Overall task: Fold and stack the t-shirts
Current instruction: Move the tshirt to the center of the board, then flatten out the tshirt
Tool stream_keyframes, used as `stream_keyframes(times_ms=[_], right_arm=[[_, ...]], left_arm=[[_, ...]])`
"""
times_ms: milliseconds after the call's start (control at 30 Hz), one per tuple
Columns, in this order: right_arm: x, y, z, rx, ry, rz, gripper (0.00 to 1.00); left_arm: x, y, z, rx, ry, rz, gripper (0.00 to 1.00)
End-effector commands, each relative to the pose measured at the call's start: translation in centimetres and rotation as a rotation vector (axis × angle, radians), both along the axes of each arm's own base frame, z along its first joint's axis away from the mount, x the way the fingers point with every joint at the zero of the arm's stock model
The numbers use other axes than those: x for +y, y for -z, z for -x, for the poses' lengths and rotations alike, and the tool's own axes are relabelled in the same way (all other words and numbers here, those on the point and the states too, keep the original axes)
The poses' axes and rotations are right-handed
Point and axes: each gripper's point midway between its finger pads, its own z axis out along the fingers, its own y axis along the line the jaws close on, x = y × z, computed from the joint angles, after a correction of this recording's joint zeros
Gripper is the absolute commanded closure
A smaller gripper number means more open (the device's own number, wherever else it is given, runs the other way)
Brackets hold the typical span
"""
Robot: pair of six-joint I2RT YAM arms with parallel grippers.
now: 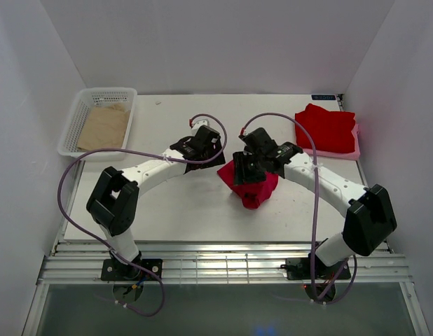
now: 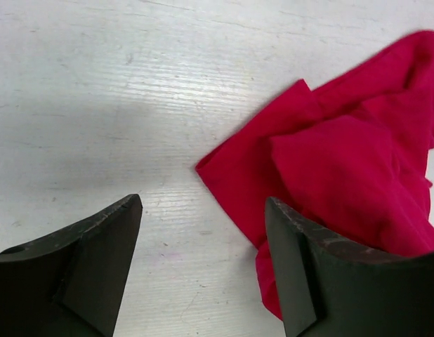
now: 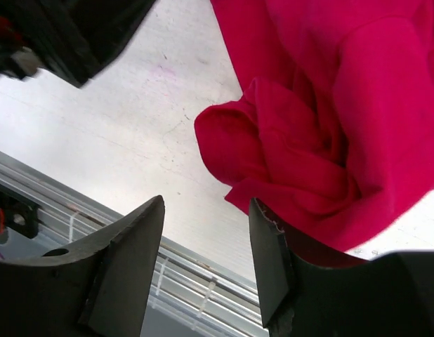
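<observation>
T-shirt (image 3: pixel 329 105) at right claw (image 3: pixel 205 203) (jaws apart)

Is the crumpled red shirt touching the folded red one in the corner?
Apart: top view shows bare table between the crumpled shirt and the folded shirt.

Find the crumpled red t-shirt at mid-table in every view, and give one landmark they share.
Top external: the crumpled red t-shirt lies at the table's centre.
Left wrist: it fills the right half, one corner pointing left.
Right wrist: it is at upper right, bunched into folds.
Shared landmark: the white tabletop beneath it.
</observation>
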Motion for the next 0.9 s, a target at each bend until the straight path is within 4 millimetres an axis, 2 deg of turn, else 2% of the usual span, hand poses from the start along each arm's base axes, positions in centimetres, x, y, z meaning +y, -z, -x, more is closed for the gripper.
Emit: stream_keyframes(times_ms=[0,33,167,367,533,567,600,667,700,733,800,867], right_arm=[[1.2,0.6,-0.7,-0.025,-0.050,0.011,0.43],[1.4,0.6,-1.0,-0.028,-0.056,0.015,0.44],[1.6,3.1,-1.7,0.016,-0.083,0.088,0.44],[1.6,5.9,-1.9,0.040,-0.117,0.173,0.41],[0.4,7.3,-3.0,0.007,-0.111,0.295,0.39],[0.3,7.7,-3.1,0.010,-0.117,0.313,0.41],[0.2,8.0,-3.1,0.011,-0.121,0.328,0.50],[-0.1,8.9,-3.0,0.021,-0.133,0.356,0.71],[-0.3,9.3,-2.9,0.032,-0.137,0.371,0.86],[-0.6,9.5,-2.9,0.038,-0.137,0.390,0.92],[-0.9,9.7,-2.6,0.055,-0.137,0.414,0.92],[0.0,7.8,-3.5,0.019,-0.140,0.381,0.92]], left_arm=[[3.0,-2.3,-0.6,-0.045,-0.133,0.019,0.18],[3.7,-3.1,-0.8,-0.061,-0.152,0.033,0.16],[5.1,-3.8,-0.9,-0.075,-0.165,0.031,0.13],[6.2,-3.7,-0.1,-0.058,-0.183,0.059,0.13],[7.4,-3.4,0.7,-0.047,-0.209,0.072,0.13],[7.6,-3.8,0.8,-0.056,-0.213,0.080,0.13],[8.0,-3.8,0.8,-0.057,-0.222,0.080,0.13],[8.6,-3.7,1.0,-0.055,-0.231,0.077,0.13],[8.9,-4.1,1.0,-0.063,-0.237,0.084,0.13],[9.2,-4.1,1.0,-0.066,-0.242,0.085,0.13],[10.0,-4.4,1.2,-0.073,-0.256,0.088,0.13],[10.6,-4.6,1.3,-0.079,-0.269,0.089,0.13]])
